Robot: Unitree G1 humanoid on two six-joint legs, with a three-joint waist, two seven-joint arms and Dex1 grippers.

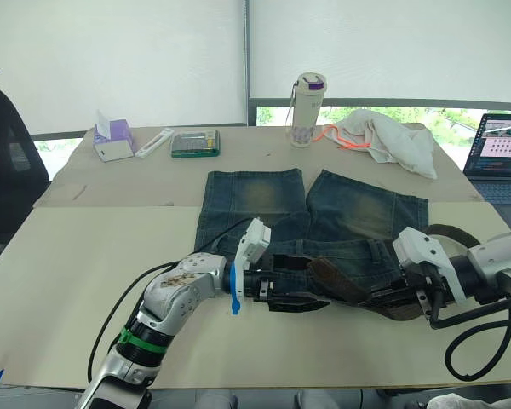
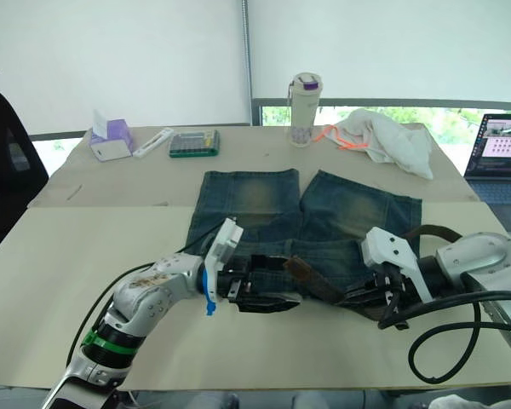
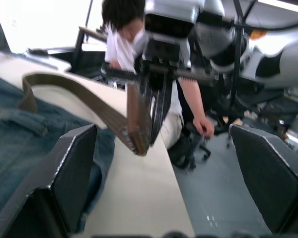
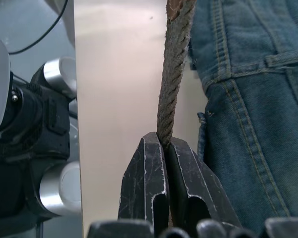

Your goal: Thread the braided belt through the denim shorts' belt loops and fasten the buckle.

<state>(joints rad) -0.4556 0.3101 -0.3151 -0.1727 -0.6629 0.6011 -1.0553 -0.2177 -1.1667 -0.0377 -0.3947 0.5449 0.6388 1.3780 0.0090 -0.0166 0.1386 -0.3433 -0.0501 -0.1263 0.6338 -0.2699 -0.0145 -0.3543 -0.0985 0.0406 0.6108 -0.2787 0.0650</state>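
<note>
Left gripper [image 1: 300, 298]: I see its fingers spread wide, holding nothing, at the shorts' waistband.
Denim shorts [image 1: 255, 200]: flat on the table [image 1: 68, 273], legs pointing away.
Braided belt [image 4: 175, 64]: crosses the shorts' waistband.
Right gripper [image 4: 167, 148]: I see it pinching the belt edge-on.

Bright daylight comes through the window [image 1: 392, 115] strip behind the table [image 1: 68, 273]; shadows are soft. The left wrist view is motion-blurred with blown-out highlights; the right wrist view is sharp.
</note>
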